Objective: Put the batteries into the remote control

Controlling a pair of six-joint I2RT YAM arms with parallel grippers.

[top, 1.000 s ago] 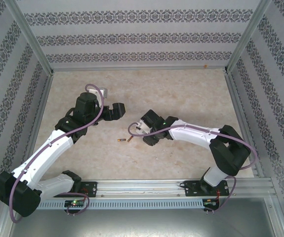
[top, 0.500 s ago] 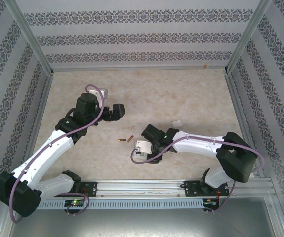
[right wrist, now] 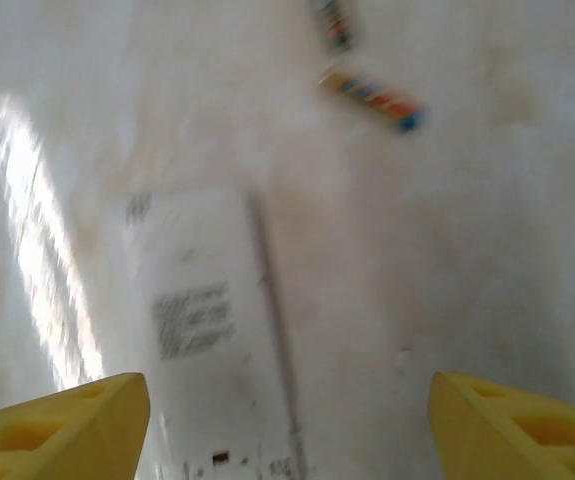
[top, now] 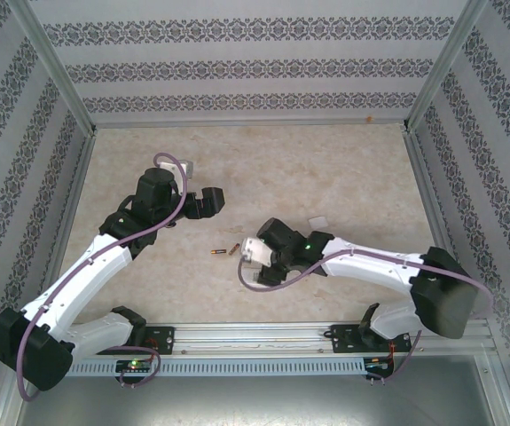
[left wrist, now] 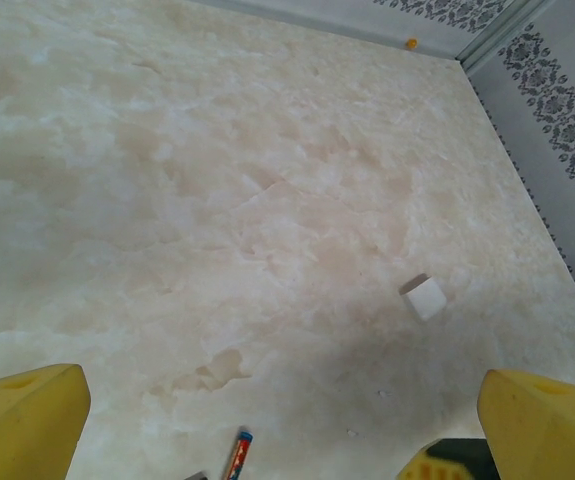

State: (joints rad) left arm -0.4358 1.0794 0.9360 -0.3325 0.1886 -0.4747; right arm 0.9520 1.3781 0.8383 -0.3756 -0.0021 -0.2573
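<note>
Batteries (top: 220, 252) sit loose on the table (top: 325, 169) near the middle, just left of the right gripper (top: 256, 259). Two lie almost end to end, the left one running left-right, the right one steeply diagonal, with its right end farther away. The right gripper's jaws stand wide over the white remote (right wrist: 212, 330) and touch nothing, I'd guess to line up on it. It's blurry, but the remote's long axis seems to point toward the batteries. The left gripper (left wrist: 282, 400) hangs wide and empty, well apart.
</note>
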